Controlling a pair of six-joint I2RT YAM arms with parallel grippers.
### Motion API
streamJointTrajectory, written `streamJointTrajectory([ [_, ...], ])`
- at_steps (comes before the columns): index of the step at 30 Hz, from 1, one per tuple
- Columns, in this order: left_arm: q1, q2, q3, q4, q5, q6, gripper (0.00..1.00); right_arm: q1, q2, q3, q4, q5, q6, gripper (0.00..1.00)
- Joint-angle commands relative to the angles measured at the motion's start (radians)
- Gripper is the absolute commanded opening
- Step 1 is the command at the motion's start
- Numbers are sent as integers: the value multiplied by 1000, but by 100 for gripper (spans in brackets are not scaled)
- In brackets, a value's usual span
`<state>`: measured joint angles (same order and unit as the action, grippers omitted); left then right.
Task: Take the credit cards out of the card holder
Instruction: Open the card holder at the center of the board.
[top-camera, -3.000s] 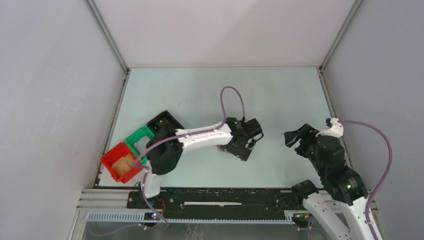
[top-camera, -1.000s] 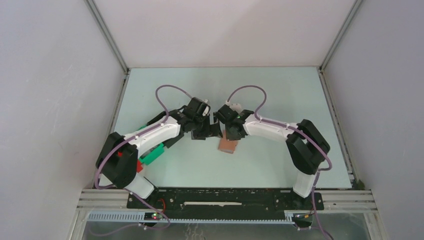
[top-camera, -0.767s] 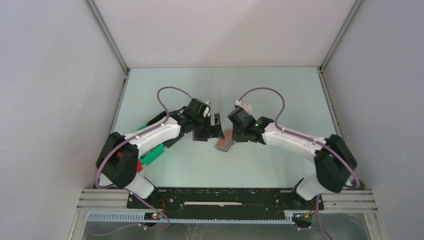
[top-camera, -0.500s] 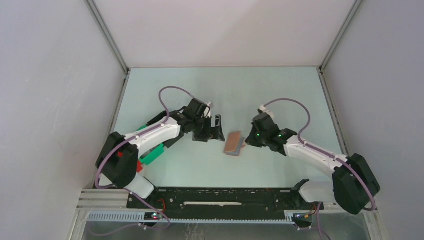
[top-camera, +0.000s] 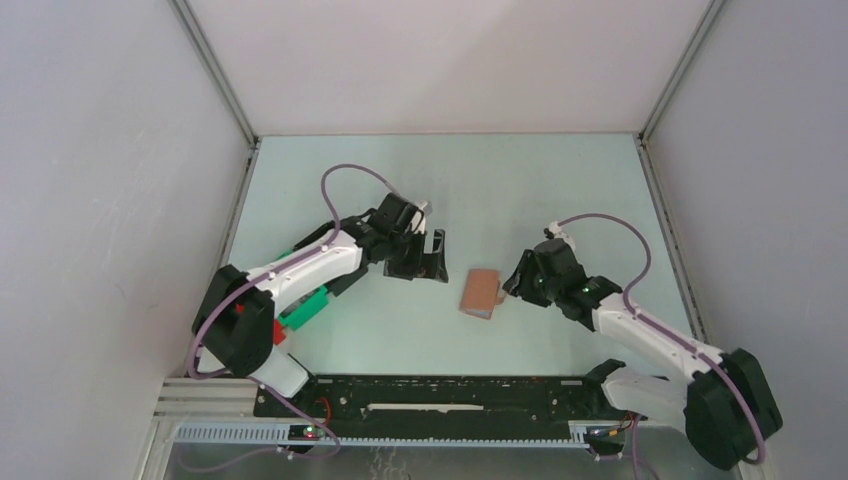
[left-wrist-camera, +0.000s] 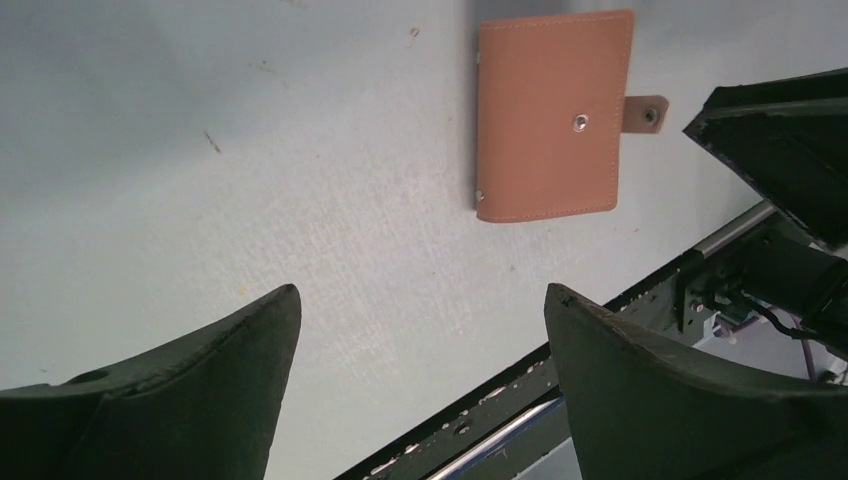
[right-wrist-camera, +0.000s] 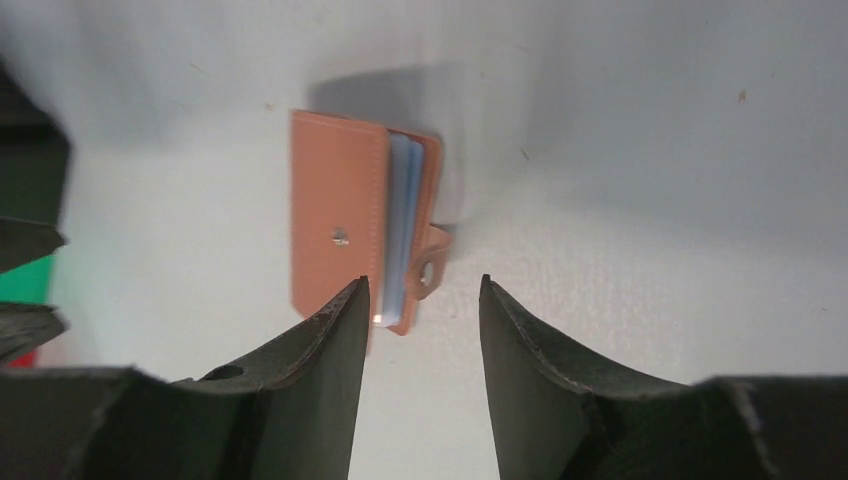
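The card holder (top-camera: 482, 293) lies folded on the counter (top-camera: 420, 170) between both arms, with pale blue cards (right-wrist-camera: 404, 220) tucked inside and none out. The left pincer (left-wrist-camera: 420, 295) is spread wide and empty. The right pincer (right-wrist-camera: 420, 285) is parted just beside the card holder. Opening is judged next: one flap pinned, the other lifted.

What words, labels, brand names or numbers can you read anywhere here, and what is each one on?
No text can be read anywhere.
The card holder shows plain tan leather with a metal snap, no stamp.
The credit cards show only pale blue edges inside the fold; any print is hidden.
The green bin shows no marking in view.
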<state>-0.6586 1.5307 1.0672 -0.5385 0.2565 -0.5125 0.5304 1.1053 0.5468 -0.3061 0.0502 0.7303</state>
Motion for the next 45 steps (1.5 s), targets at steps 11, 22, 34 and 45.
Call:
streamJointTrajectory([
  [11,-90,-7,152,-66,-186,8,94,1,-121,22,103,-132,92,48],
  [22,-90,-31,142,-99,-224,33,95,8,107,56,179,-166,91,63],
  [34,-12,-184,133,-249,-386,11,95,48,243,137,333,-354,54,59],
  [45,34,-324,46,-231,-349,7,96,161,583,371,335,-290,95,59],
])
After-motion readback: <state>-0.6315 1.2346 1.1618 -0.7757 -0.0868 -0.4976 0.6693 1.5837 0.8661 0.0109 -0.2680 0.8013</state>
